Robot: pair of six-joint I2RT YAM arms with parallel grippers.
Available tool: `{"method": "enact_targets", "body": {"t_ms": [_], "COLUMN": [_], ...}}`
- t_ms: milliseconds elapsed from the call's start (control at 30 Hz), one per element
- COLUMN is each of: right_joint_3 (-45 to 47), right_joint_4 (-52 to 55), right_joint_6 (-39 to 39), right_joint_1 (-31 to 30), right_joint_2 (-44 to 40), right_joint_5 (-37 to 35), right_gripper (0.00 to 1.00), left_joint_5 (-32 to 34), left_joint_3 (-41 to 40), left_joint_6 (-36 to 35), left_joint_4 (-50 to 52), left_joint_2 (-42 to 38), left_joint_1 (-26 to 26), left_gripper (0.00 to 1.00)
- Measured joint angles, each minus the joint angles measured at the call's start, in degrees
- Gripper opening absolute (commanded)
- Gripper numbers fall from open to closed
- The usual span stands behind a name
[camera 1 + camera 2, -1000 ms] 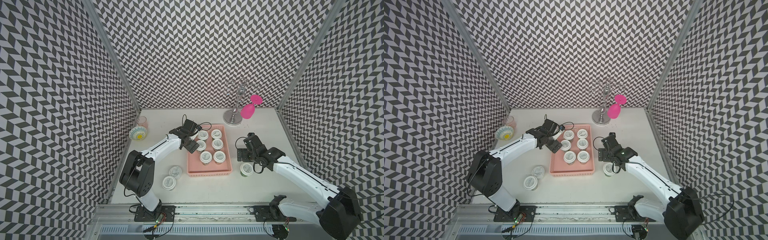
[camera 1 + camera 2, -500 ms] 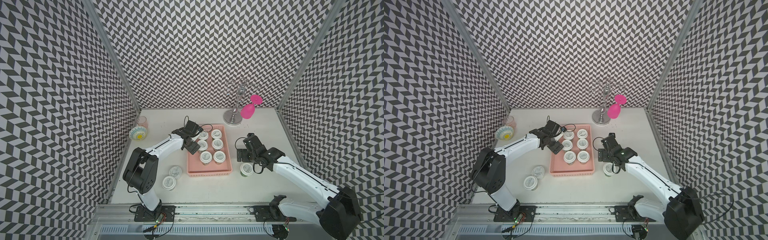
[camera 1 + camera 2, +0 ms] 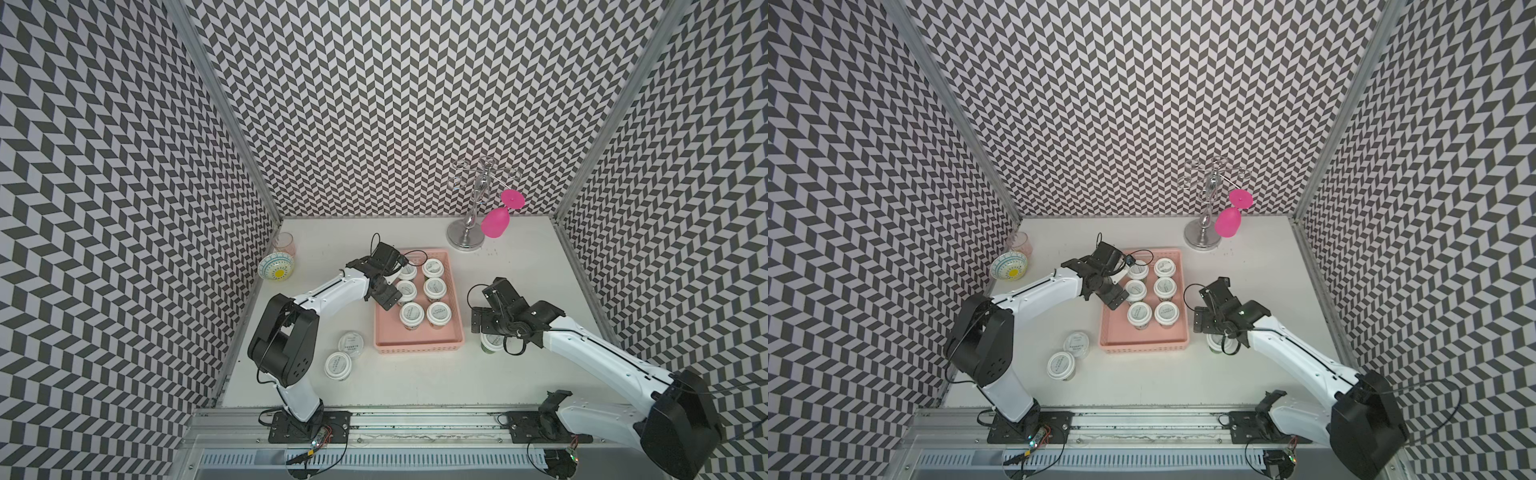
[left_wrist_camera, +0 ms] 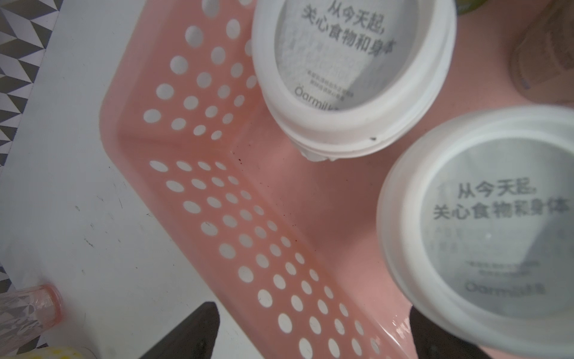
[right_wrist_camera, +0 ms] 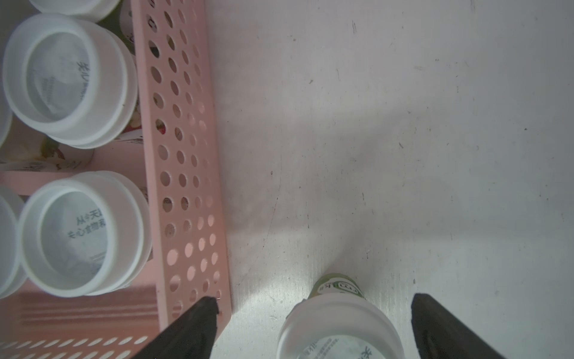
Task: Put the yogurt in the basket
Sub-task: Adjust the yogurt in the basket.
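Your two arms are twins: smooth white shells on the long links, chunky black housings at the joints. The left arm (image 3: 332,291) has a thin dark seam and tiny screw dots along its shell, same as the right arm (image 3: 594,347). A thin black cable (image 3: 468,296) loops off each wrist. Black base plates (image 3: 307,428) sit at 6 o'clock. The right gripper (image 5: 310,310) has matte black wedge fingers (image 5: 192,329), and there's a green light (image 3: 1242,308) on that wrist.
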State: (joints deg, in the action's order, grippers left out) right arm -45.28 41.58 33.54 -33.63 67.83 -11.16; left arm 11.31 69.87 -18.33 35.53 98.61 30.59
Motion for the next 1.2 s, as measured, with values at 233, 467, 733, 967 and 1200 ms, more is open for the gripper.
{"method": "enact_targets", "body": {"t_ms": [233, 467, 733, 967, 1200], "right_joint_3": [0.00, 0.00, 0.00, 0.00, 0.00], "right_joint_4": [-0.04, -0.07, -0.35, -1.05, -1.31], "right_joint_6": [0.17, 0.15, -0.02, -0.09, -0.17], "right_joint_1": [-0.02, -0.02, -0.02, -0.02, -0.02], "right_joint_2": [0.00, 0.00, -0.02, -0.02, -0.24], "right_joint_5": [0.31, 0.31, 0.33, 0.37, 0.48], "right_gripper": [1.00, 1.00, 1.00, 1.00, 1.00], "left_joint_5": [-2.80, -8.09, -13.20, -19.17, -21.35], "left_joint_3": [-0.17, 1.18, -0.02, -0.44, 0.52], "left_joint_6": [0.00, -0.81, -6.88, -16.96, -23.58], "left_joint_4": [1.75, 3.54, 4.13, 4.79, 5.70], "left_joint_2": [-3.45, -5.64, -5.31, -5.14, -0.44], "left_joint_1": [0.04, 0.04, -0.81, -4.28, -5.01], "left_gripper": [0.92, 0.57, 0.59, 0.64, 0.64]}}
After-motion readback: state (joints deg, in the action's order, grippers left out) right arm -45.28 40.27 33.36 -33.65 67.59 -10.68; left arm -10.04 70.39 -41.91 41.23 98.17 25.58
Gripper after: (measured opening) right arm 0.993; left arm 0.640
